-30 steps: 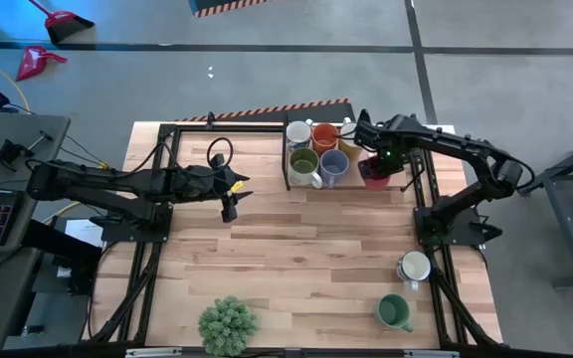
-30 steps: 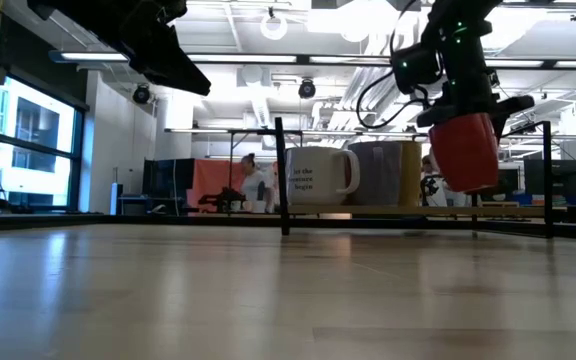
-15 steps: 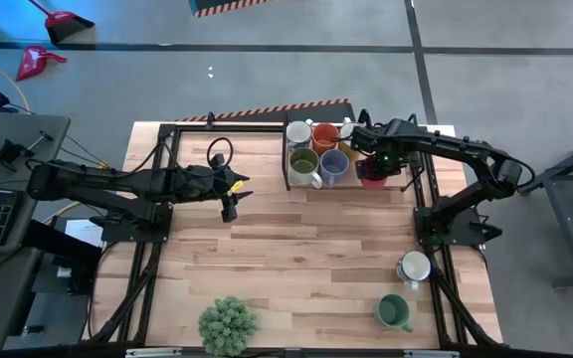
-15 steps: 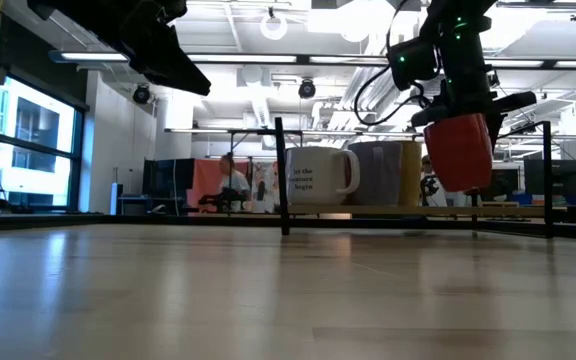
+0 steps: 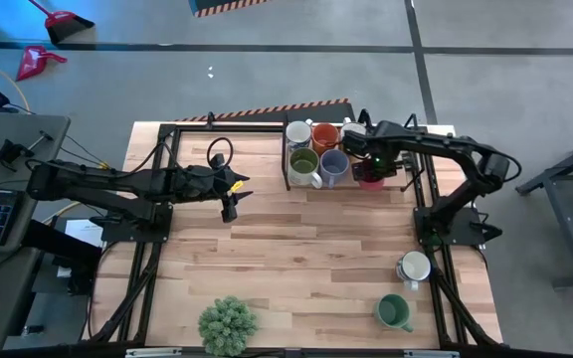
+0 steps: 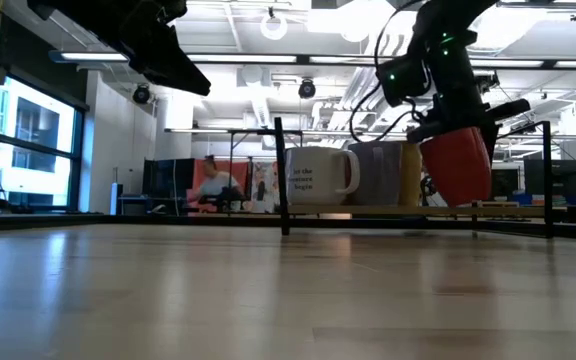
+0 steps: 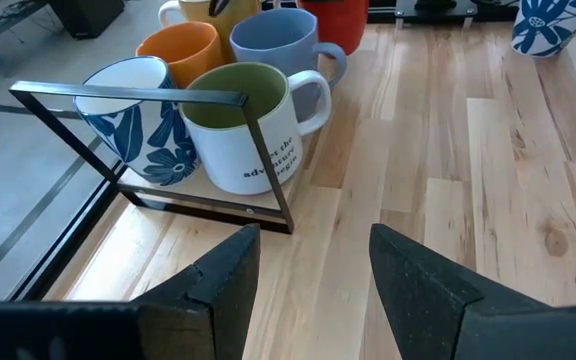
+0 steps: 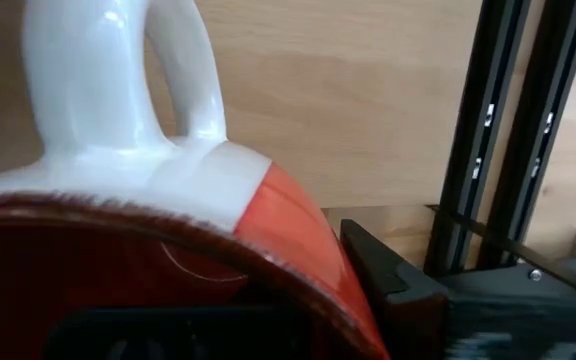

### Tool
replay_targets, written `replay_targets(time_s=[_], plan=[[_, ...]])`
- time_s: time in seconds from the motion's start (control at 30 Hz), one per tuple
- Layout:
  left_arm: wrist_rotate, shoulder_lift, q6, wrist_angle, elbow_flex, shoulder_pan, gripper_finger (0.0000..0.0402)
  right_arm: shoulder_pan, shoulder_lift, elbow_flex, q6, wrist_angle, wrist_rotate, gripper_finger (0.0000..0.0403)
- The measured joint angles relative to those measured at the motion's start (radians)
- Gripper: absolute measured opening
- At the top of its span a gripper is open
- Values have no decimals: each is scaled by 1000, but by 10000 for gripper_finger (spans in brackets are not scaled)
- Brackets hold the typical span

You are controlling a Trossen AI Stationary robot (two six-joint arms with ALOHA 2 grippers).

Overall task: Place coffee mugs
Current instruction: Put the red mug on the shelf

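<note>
A red mug with a white handle hangs tilted under my right gripper, which is shut on it over the black-framed rack at the table's far side. In the rack stand a blue-flowered mug, an orange one, a white one with an olive inside and a blue-grey one. Another flowered mug and a dark green mug rest on their bases near the front right. My left gripper hovers open left of the rack, clear of everything. My right gripper holds the red mug by its rim, close to the white handle. One finger lies against the outer wall; the other seems to be inside the cup, mostly hidden. The fingers come from above, pointing steeply down. The mug hangs tilted, low over the rack's floor.
A bushy potted plant stands at the front edge. Black frame rails run along both sides of the wooden table. Bare wood lies between the rack and the front mugs.
My right gripper has sunk a little and shifted toward the mugs in the rack, rolling its wrist as it went. The red mug came with it, now lower and tilted differently. It stayed shut on the mug.
</note>
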Motion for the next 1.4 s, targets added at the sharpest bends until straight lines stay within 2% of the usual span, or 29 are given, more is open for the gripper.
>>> replay_targets(time_s=[0.2,0.4,1.07,1.4], plan=[[9,0,2,0,0,0,180,-12,-19,-5,-19,-2,5,10],[17,0,25,0,0,0,180,-15,-54,-8,-11,-35,53,10],[23,0,18,-1,0,0,180,-44,-54,-7,-49,69,56,10],[23,0,16,-8,0,0,180,-46,-54,-7,-49,58,51,10]])
